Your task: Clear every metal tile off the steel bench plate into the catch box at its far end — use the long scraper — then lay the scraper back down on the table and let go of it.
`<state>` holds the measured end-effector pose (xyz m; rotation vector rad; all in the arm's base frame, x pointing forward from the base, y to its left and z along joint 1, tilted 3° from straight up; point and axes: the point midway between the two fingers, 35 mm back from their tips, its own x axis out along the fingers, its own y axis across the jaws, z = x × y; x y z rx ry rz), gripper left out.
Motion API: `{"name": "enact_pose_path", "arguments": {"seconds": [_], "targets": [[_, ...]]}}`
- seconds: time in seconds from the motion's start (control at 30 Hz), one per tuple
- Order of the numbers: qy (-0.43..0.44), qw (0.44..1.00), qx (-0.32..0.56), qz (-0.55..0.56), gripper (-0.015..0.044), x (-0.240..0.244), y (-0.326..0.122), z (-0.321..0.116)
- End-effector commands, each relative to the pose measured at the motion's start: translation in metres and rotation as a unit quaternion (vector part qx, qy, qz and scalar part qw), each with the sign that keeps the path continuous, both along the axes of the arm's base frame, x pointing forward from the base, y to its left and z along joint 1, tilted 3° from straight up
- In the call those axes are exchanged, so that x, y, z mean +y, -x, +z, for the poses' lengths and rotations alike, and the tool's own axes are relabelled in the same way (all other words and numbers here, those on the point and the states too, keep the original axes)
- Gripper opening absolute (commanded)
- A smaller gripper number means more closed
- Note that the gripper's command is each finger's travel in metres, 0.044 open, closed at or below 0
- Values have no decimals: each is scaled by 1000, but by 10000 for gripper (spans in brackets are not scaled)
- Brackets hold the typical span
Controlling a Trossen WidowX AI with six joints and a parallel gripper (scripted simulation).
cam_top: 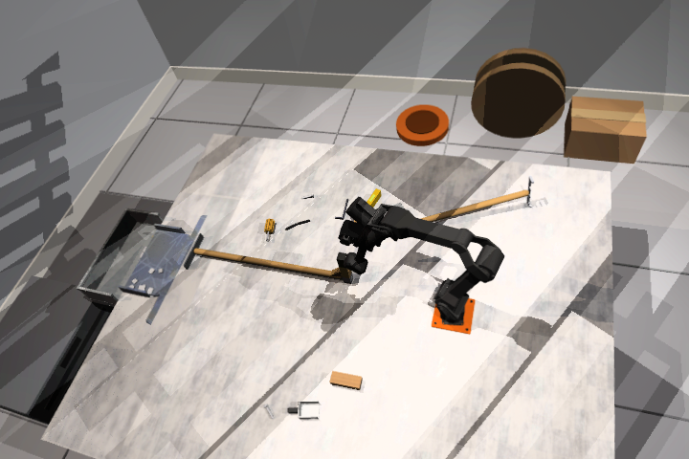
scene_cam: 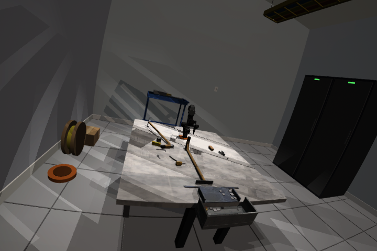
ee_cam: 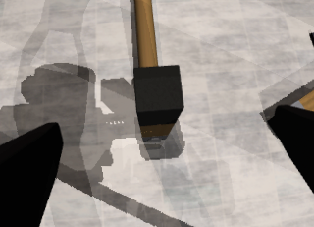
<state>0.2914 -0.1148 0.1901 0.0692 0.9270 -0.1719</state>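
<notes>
The steel bench plate (cam_top: 166, 250) (scene_cam: 207, 193) carries several small pale tiles (cam_top: 142, 287) (scene_cam: 231, 192), mostly toward one side. The catch box (cam_top: 97, 295) (scene_cam: 229, 221) at its far end holds several more small pieces. The long scraper (cam_top: 272, 264) (scene_cam: 196, 165) (ee_cam: 145, 30) lies on the table, its dark blade (cam_top: 188, 259) (scene_cam: 204, 182) beside the plate's near edge. Its black upright grip (scene_cam: 188, 139) (ee_cam: 158, 89) stands at the near end. My gripper (cam_top: 350, 250) (scene_cam: 195, 128) (ee_cam: 171, 124) is open and empty above this grip, which shows between the spread fingers in the wrist view.
A second wooden-handled tool (cam_top: 480, 207) (scene_cam: 159, 133) lies on the table, its near end close beside my gripper. A yellow block (cam_top: 374, 197) (scene_cam: 156, 143), an orange-yellow piece (cam_top: 269, 226) (scene_cam: 179, 163) and a black strip (cam_top: 297, 224) lie nearby. A wooden block (cam_top: 345, 380) (scene_cam: 211, 147) lies on the other side.
</notes>
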Motion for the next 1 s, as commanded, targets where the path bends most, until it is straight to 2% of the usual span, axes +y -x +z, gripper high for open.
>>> {"name": "enact_pose_path", "arguments": {"seconds": [0.0,0.97], "targets": [[-1,1000,0,3,440,1,0,-10],[-1,1000,0,3,440,-4,-19,-51]]}}
